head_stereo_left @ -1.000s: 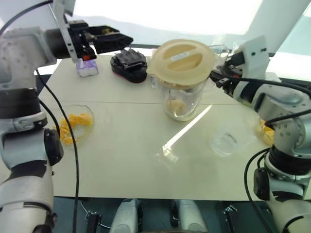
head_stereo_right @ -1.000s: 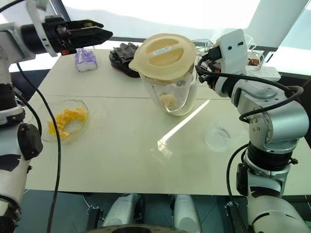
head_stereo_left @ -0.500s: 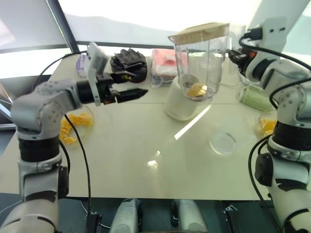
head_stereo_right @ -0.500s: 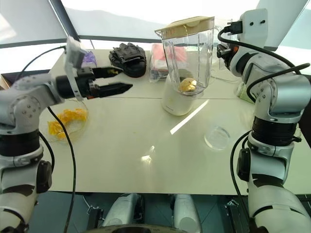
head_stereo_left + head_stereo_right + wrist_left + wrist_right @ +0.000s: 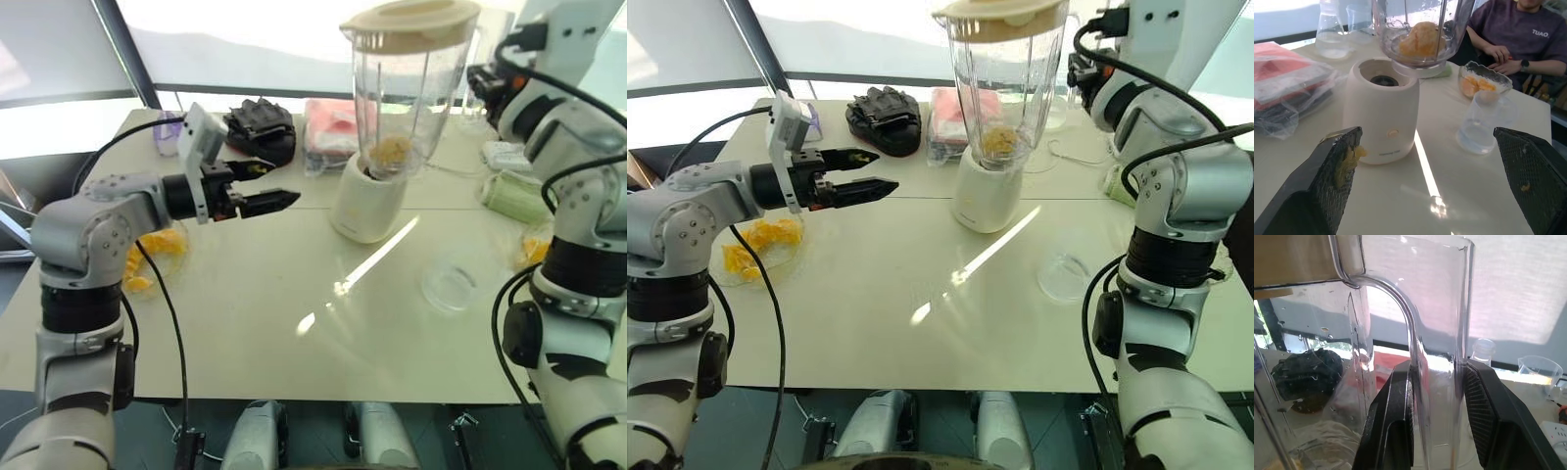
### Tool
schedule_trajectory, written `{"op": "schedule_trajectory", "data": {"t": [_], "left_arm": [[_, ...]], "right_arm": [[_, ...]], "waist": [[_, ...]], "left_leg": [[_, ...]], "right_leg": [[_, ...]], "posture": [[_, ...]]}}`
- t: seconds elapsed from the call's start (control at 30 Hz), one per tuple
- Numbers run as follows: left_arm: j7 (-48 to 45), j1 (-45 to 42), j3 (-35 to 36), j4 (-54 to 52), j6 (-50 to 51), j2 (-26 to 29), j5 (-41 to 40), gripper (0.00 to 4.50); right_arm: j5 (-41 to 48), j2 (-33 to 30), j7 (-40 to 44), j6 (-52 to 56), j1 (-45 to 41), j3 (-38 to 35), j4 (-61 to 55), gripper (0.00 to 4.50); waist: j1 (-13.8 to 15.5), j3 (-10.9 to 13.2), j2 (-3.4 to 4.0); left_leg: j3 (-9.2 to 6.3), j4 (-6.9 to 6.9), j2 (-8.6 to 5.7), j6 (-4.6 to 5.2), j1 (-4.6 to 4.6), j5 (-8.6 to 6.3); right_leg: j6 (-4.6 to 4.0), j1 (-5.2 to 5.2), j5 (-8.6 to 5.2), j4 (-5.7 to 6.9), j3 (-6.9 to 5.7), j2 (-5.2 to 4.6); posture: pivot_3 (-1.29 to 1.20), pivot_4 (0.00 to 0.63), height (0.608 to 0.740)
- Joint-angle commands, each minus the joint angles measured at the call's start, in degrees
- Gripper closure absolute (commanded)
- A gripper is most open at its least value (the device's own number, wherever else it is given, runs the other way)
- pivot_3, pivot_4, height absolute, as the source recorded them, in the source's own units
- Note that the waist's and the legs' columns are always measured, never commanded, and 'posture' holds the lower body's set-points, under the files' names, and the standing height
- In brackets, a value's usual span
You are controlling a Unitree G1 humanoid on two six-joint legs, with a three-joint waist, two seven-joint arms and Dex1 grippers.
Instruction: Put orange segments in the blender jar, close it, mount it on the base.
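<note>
Spanning most of the head view, the cream table (image 5: 245, 323) carried everything. At 12 o'clock, the blender jar (image 5: 407, 88) hung w/ its cream lid (image 5: 411, 22) on, just above the base (image 5: 368, 204) and not seated; left wrist view showed a gap between jar bottom and the base's black socket. Orange segments (image 5: 392, 151) sat in the jar's bottom. Right gripper (image 5: 1437, 416) at 1 o'clock was clamped on the jar's clear handle, one finger each side. Left gripper (image 5: 266, 188) at 10 o'clock hovered over the table, pointing toward the base, fingers spread wide w/ nothing between; pulp stuck to one pad. A glass dish (image 5: 759, 245) w/ more segments sat at 9 o'clock. A small clear cup (image 5: 451, 286) stood at 3 o'clock. A black glove (image 5: 260, 127) lay at 11 o'clock, by a red packet (image 5: 330, 127).
</note>
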Motion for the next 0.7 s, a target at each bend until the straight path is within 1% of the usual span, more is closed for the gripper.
{"op": "schedule_trajectory", "data": {"t": [0.03, 0.3, 0.47, 0.7], "left_arm": [[0.92, -1.42, 0.18, -1.00, -0.17, 0.28, -1.44, 0.02], [2.68, -2.32, 0.18, -2.53, 1.05, 0.11, -3.41, 0.02], [4.15, -1.95, 0.21, -3.34, -0.96, -0.17, -3.08, 0.02], [5.44, -2.09, 0.62, -2.50, -2.71, 0.06, -2.67, 0.02]], "right_arm": [[0.15, 0.84, -1.68, -6.07, -2.28, -2.83, -0.22, 3.40], [-0.39, 3.88, -3.62, -15.47, -1.37, -2.85, 5.81, 3.40], [-0.80, 5.13, -3.69, -20.32, 0.94, -2.16, 9.24, 3.40], [-0.33, 6.46, -3.56, -22.41, 4.08, -1.24, 10.19, 3.40]], "waist": [[-0.02, 0.00, 0.00], [-0.08, 0.01, 0.01], [-0.07, 0.01, 0.01], [-0.06, 0.03, 0.04]], "left_leg": [[0.01, 0.00, 0.00, 0.00, -0.01, 0.00], [0.00, -0.01, 0.01, -0.01, 0.00, 0.00], [0.01, -0.01, 0.01, -0.01, 0.00, 0.00], [0.00, -0.02, 0.02, -0.02, 0.00, 0.01]], "right_leg": [[0.00, 0.00, 0.00, -0.01, 0.00, 0.00], [0.00, 0.00, 0.00, 0.00, 0.00, 0.00], [0.00, 0.00, 0.00, -0.01, 0.00, -0.01], [0.00, 0.00, 0.00, -0.01, 0.01, -0.01]], "posture": [[0.00, 0.150, 0.740], [0.00, 0.150, 0.740], [0.00, 0.150, 0.740], [0.00, 0.150, 0.740]]}}
